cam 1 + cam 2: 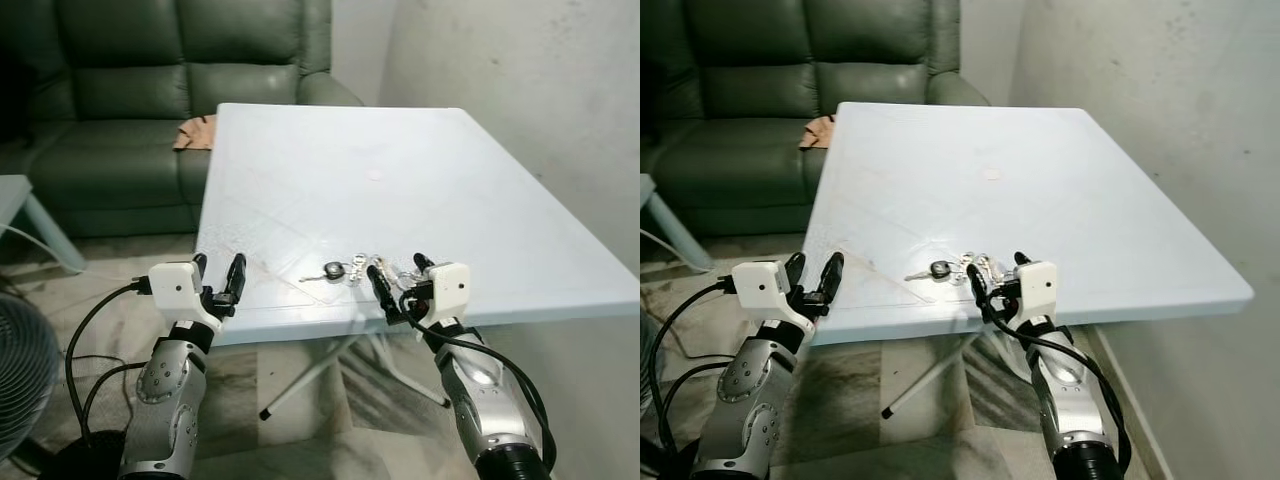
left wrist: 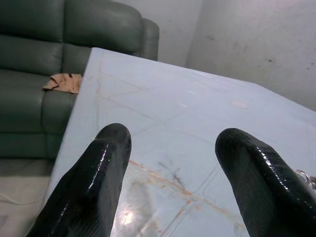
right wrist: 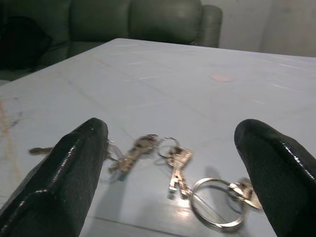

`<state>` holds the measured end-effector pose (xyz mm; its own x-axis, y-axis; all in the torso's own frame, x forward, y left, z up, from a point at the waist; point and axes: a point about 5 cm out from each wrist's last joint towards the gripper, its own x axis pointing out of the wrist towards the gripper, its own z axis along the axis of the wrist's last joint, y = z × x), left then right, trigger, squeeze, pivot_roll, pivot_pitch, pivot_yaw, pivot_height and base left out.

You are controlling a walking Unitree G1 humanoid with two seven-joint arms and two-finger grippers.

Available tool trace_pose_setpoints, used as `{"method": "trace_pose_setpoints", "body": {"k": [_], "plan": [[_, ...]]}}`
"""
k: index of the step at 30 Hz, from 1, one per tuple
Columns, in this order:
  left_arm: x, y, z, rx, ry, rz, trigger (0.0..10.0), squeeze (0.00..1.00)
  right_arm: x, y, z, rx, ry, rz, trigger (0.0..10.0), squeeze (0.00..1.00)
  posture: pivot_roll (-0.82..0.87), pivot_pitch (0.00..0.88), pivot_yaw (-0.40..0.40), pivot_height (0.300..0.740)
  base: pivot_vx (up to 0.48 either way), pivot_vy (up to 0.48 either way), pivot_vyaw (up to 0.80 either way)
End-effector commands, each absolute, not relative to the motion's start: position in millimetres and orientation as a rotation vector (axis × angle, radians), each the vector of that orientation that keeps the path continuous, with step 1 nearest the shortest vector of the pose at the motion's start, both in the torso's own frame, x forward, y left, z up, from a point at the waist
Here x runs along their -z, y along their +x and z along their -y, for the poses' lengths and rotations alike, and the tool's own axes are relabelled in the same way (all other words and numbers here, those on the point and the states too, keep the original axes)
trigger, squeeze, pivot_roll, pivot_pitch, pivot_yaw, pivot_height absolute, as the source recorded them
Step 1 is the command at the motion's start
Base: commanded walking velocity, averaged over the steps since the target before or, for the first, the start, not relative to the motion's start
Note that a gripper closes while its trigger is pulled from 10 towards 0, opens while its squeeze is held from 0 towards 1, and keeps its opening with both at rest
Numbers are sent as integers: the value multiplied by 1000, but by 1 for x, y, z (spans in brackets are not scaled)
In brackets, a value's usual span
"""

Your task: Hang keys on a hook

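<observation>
bunch of silver keys on rings lying flat near pale blue table edge; my right gripper spreading wide, straddling it for pickup; left gripper idling spread beside table.

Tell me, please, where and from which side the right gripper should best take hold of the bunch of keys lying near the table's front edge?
Probably at the large ring, which lies flat on the table at the near end of the bunch of keys. The right gripper hovers open just before it, so coming from the front edge, low and forward, one finger could slip under or inside the loop.
</observation>
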<state>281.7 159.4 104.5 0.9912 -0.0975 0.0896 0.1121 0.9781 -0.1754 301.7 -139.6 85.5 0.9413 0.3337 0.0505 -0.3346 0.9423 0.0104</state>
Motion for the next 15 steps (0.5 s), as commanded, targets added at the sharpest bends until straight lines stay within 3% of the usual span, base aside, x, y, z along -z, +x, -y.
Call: {"method": "trace_pose_setpoints", "body": {"k": [1,15], "plan": [[-104,280,-158,93,-150,91,10000,0,-93,303,137,-360,6,75,10000,0,-133,0,-42,724,0,0,0],[-93,269,-125,264,-93,35,10000,0,-93,315,126,-517,-90,2,10000,0,-121,0,-52,724,0,0,0]]}}
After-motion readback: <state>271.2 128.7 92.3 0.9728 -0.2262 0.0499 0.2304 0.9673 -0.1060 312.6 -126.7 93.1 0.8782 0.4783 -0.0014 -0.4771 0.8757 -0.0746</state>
